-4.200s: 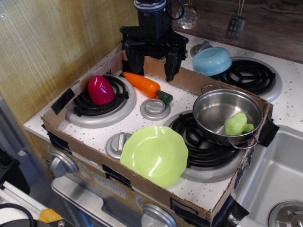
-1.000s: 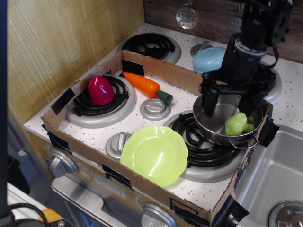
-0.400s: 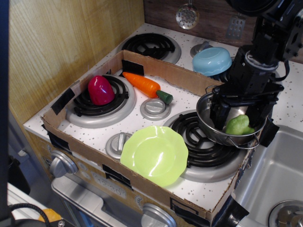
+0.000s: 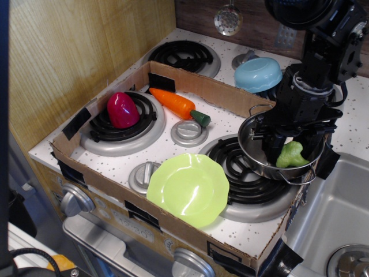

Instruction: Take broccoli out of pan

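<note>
My pincer (image 4: pixel 293 151) is down inside the pan (image 4: pixel 253 151), clenched on the broccoli (image 4: pixel 292 154), one finger on each side of it. Broccoli sits at the pan's right side, head up, whether lifted off the bottom I can't tell. Pan looks tilted, resting on the front right burner (image 4: pixel 233 173). Green plate (image 4: pixel 188 188) just left of the pan, blue bowl (image 4: pixel 258 73) behind it, carrot (image 4: pixel 176 103) further left.

At the upper right, a matte black robot arm (image 4: pixel 320 63) with blocky housings, looping black cables, dark fingers (image 4: pixel 270 149).
</note>
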Controlling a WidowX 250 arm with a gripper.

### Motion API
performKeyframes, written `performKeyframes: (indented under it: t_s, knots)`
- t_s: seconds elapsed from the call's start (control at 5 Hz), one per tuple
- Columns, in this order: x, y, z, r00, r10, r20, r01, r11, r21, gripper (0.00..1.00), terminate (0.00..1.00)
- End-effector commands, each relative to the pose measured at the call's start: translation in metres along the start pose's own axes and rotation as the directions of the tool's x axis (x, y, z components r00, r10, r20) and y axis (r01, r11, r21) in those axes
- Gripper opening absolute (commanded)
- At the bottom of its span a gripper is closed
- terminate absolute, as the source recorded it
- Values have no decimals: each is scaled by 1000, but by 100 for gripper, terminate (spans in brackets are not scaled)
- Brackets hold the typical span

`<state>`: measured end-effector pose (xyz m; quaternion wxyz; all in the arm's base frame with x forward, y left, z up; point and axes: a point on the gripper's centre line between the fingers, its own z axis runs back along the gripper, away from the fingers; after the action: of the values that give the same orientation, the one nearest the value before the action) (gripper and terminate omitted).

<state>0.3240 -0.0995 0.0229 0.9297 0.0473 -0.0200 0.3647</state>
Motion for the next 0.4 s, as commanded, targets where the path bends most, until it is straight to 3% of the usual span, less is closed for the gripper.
performKeyframes:
  t_s: [0.0,0.2]
  knots:
    - [18,-2,37,999,-15,47,17,999,-51,0,0]
    - [29,2,56,998,-3,67,6,999,-48,0,0]
